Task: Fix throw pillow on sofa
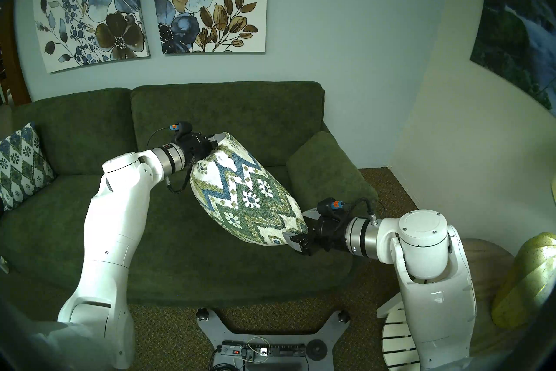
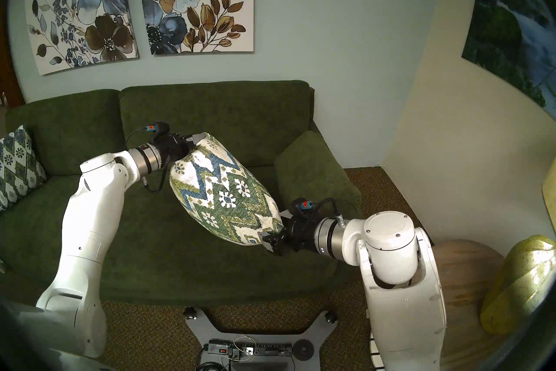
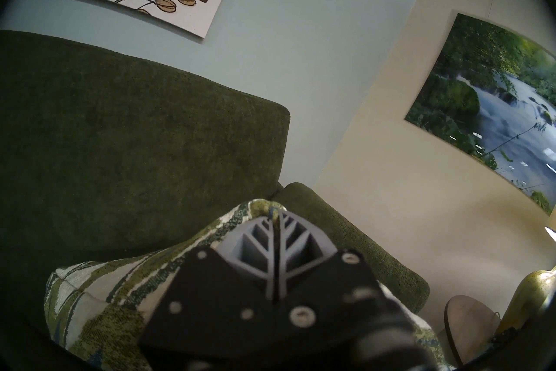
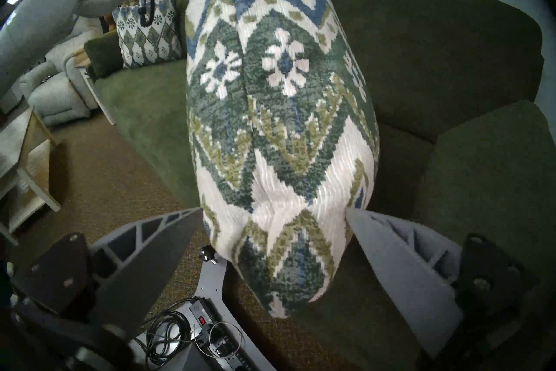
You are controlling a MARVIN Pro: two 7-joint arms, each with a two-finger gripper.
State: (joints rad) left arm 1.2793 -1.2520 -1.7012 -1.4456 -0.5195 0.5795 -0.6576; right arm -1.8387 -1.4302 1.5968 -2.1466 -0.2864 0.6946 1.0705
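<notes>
I have the chevron throw pillow (image 1: pixel 245 194) hanging mid-frame above the green sofa (image 1: pixel 168 241) seat, stretched diagonally. Left claw (image 1: pixel 217 141) is pinched tight on its upper corner. Right claw (image 1: pixel 296 233) straddles the lower corner, fingers (image 4: pixel 400 268) spread wide and touching fabric. Diamond-lattice pillow (image 1: pixel 21 165) sits far left.

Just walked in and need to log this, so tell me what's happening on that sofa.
The robot has the chevron throw pillow lifted off the green sofa, stretched between both arms. The left tool is shut on the pillow's upper corner. The right tool sits at the lower end with its fingers spread on either side of the fabric. A diamond-lattice pillow leans at the sofa's left end.
</notes>
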